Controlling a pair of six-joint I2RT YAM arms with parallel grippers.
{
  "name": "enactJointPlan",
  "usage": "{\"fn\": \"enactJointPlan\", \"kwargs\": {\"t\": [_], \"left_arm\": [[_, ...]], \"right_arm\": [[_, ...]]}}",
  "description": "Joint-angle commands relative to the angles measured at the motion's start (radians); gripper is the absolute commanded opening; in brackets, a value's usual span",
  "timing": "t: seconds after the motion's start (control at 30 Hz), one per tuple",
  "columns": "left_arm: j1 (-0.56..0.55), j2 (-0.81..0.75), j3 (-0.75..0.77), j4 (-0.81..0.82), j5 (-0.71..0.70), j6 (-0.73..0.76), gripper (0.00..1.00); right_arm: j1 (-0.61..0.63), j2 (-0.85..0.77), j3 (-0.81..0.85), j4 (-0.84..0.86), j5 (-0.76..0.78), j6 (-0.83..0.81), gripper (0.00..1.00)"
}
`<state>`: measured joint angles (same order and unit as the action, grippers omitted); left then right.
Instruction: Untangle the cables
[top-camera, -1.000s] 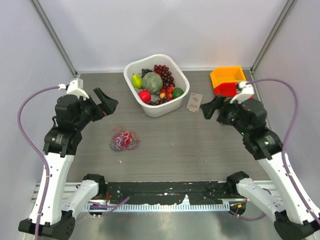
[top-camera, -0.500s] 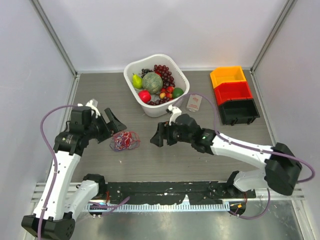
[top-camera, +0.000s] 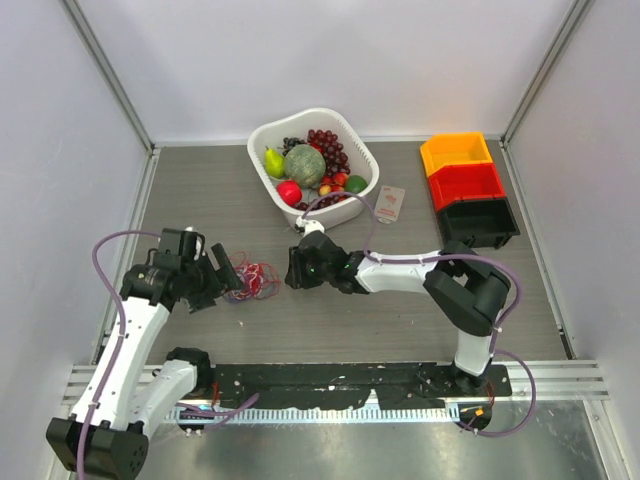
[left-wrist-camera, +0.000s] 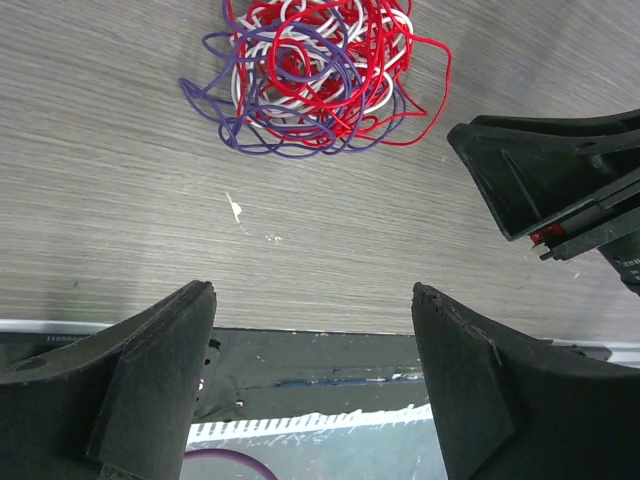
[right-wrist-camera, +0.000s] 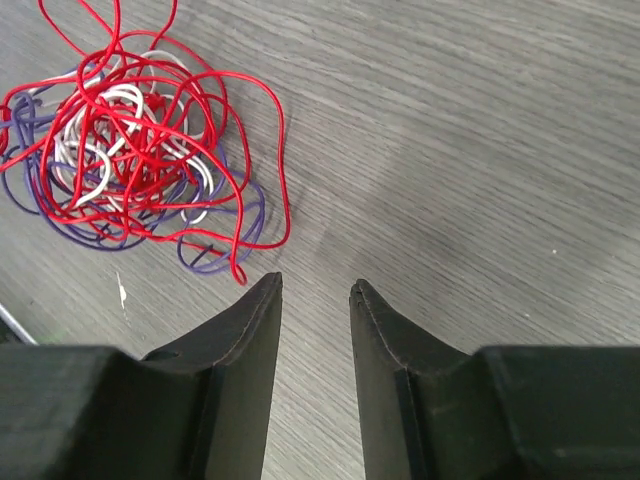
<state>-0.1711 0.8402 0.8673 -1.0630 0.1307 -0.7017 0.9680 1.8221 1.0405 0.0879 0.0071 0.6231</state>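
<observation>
The cables (top-camera: 255, 281) lie as a fist-sized tangle of red, purple and white wire on the grey table, left of centre. My left gripper (top-camera: 222, 275) sits just left of the tangle, jaws wide open and empty. In the left wrist view the cables (left-wrist-camera: 310, 75) lie beyond the left gripper (left-wrist-camera: 311, 288), apart from its fingertips. My right gripper (top-camera: 292, 270) is just right of the tangle. In the right wrist view the cables (right-wrist-camera: 130, 150) lie up and left of the right gripper (right-wrist-camera: 316, 282), whose jaws stand narrowly apart over bare table, holding nothing.
A white fruit basket (top-camera: 335, 216) stands behind the cables. Orange (top-camera: 455, 152), red (top-camera: 467, 185) and black (top-camera: 478, 222) bins line the back right, with a small packet (top-camera: 389, 204) beside them. The black rail (top-camera: 330, 385) runs along the near edge.
Both arms have swung in from the sides and dropped to either side of the cables. The right jaws have narrowed a lot, the left jaws only slightly.
</observation>
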Motion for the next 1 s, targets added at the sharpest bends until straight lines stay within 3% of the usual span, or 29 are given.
{"fn": "enactJointPlan", "kwargs": {"t": [0.0, 0.2, 0.33, 0.57, 0.7, 0.83, 0.97], "left_arm": [[-0.031, 0.019, -0.001, 0.023, -0.069, 0.030, 0.84], [-0.053, 0.127, -0.013, 0.083, -0.043, 0.045, 0.84], [-0.057, 0.190, -0.014, 0.115, -0.042, 0.065, 0.89], [-0.057, 0.217, 0.030, 0.115, -0.072, 0.062, 0.90], [-0.057, 0.191, 0.030, 0.107, -0.091, 0.059, 0.87], [-0.057, 0.191, 0.013, 0.129, -0.083, 0.059, 0.84], [-0.057, 0.200, 0.009, 0.144, -0.071, 0.048, 0.90]], "right_arm": [[0.044, 0.028, 0.091, 0.021, 0.122, -0.010, 0.40], [0.064, 0.115, 0.196, -0.024, 0.192, -0.020, 0.40], [0.070, 0.146, 0.236, -0.059, 0.215, -0.037, 0.40], [0.074, 0.048, 0.211, -0.118, 0.277, -0.057, 0.42], [0.083, -0.046, 0.145, -0.094, 0.232, -0.094, 0.45], [0.083, -0.032, 0.138, -0.047, 0.142, -0.102, 0.48], [0.086, 0.035, 0.194, -0.054, 0.102, -0.088, 0.49]]}}
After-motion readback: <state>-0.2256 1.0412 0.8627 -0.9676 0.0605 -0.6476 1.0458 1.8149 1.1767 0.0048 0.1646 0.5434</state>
